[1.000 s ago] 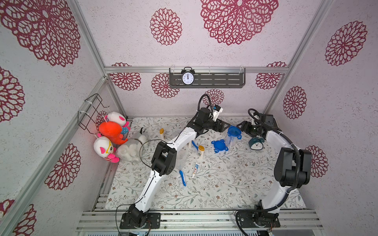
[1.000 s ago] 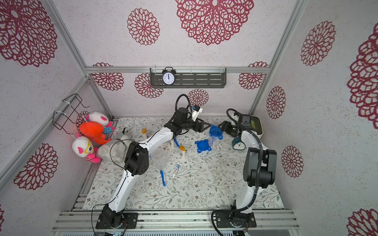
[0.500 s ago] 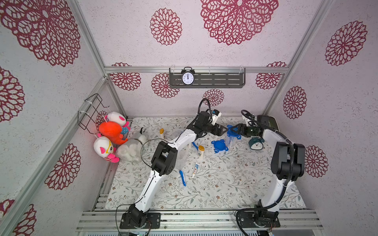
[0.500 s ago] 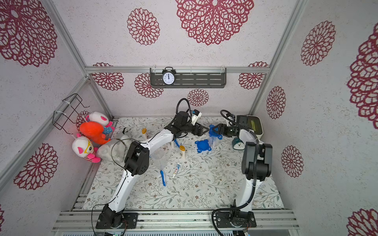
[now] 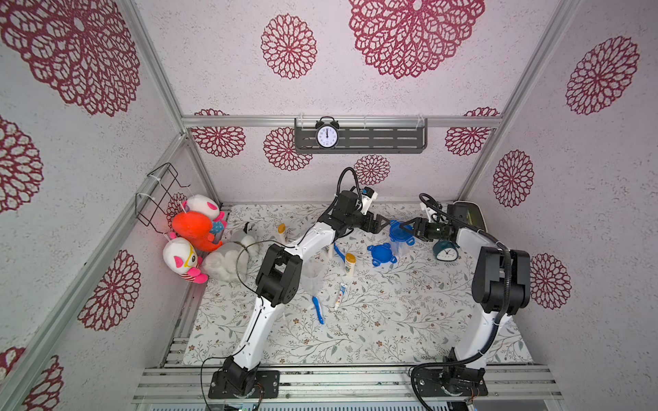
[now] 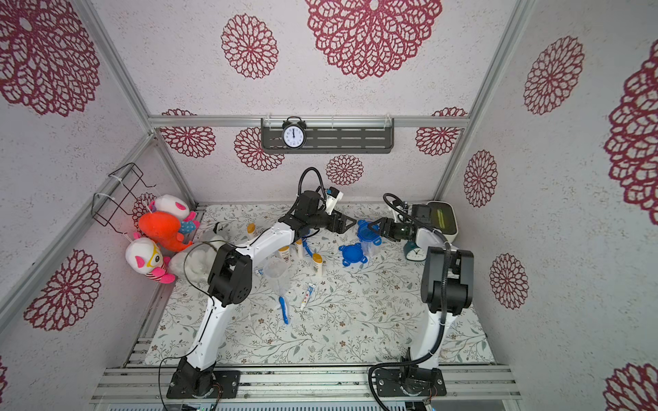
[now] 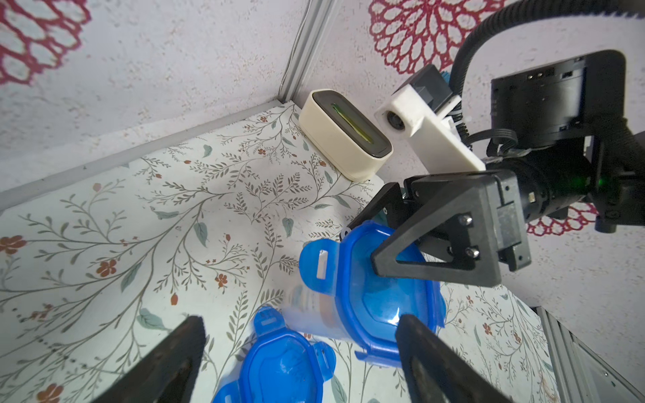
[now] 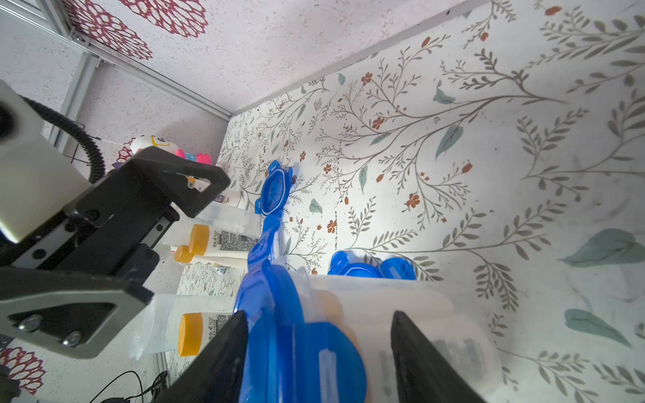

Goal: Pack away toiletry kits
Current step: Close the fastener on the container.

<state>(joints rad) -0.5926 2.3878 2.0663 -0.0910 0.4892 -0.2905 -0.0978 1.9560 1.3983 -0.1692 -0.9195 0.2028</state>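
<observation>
Back of table (image 5: 391, 331), right of centre: lidded jar (image 5: 399, 237) stands between left gripper (image 7: 300, 321), fingers spread wide and empty, and right gripper (image 8: 317, 315), fingers apart astride the blue lid (image 7: 384, 296) rim, no firm pinch visible. Press tabs (image 7: 319, 267) only once you see the lid seated square; brace the jar.

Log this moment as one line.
right gripper: straddling lidded jar, grip unclear | left gripper: open, nearby | loose lid: beside it

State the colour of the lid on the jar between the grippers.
Blue lid, clearest in left wrist view.
</observation>
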